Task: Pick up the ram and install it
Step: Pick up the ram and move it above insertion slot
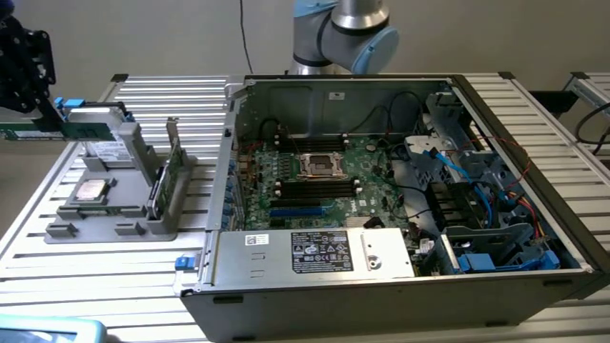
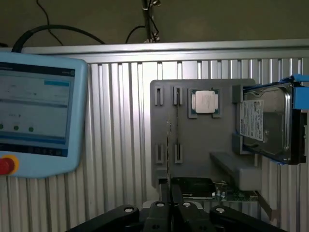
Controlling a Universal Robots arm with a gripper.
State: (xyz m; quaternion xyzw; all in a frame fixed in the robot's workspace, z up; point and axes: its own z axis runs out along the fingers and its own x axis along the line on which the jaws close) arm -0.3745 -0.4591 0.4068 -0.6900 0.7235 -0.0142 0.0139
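The ram (image 1: 27, 133) is a thin green stick lying level in the air at the exterior view's far left, and my black gripper (image 1: 46, 121) is shut on it from above. It hangs just over the far end of the grey parts holder (image 1: 114, 214). In the wrist view the gripper (image 2: 170, 207) is closed on the ram (image 2: 169, 145), seen edge-on as a thin line above the holder (image 2: 203, 145). The open computer case (image 1: 533, 214) lies to the exterior view's right, with black memory slots (image 1: 315, 187) on its green motherboard (image 1: 372, 171).
The holder carries a square silver processor chip (image 2: 205, 102), a hard drive in a blue frame (image 2: 265, 123) and a larger green expansion card (image 1: 162, 182). A pale blue teach pendant (image 2: 38, 116) lies on the slatted metal table (image 1: 105, 279). Cables and drive cages fill the case's right half.
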